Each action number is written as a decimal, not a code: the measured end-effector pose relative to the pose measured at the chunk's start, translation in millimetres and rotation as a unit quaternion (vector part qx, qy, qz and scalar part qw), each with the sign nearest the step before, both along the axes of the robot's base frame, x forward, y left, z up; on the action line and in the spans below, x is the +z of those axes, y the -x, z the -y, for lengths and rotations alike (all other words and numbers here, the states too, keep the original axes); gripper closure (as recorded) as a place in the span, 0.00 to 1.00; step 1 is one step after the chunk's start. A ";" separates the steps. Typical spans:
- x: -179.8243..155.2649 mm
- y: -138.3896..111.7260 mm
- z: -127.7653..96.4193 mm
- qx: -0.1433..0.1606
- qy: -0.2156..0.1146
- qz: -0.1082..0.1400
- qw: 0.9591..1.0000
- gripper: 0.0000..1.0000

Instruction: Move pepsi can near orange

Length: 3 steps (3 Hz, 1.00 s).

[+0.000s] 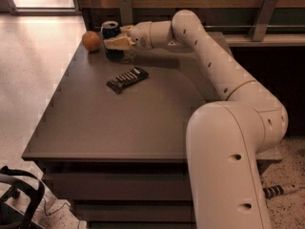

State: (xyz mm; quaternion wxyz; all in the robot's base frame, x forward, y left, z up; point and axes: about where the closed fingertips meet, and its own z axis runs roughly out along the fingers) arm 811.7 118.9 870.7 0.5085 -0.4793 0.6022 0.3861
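gripper (115, 43) opening at pepsi can (110, 29) at table's (119, 128) far corner, orange (91, 41) just beside, black ribbed bar (127, 79) nearer, apart

The hand (114, 38) is held at the far left corner of the tabletop (95, 128), opening at the pepsi can (110, 29). Just left of the hand the way is blocked by the orange (91, 40), with only a narrow gap left beside the can. Behind the hand, room is closed off by the wall (157, 11). In front of the hand a black ribbed bar (127, 79) is met; past it, wide bare tabletop is left open.
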 end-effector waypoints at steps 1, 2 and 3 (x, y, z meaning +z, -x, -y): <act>-1.0 0.6 -3.4 0.002 0.000 -0.001 1.000 0.36; -2.0 1.3 -7.2 0.005 0.000 -0.002 1.000 0.11; -2.9 1.9 -10.4 0.007 -0.001 -0.003 1.000 0.00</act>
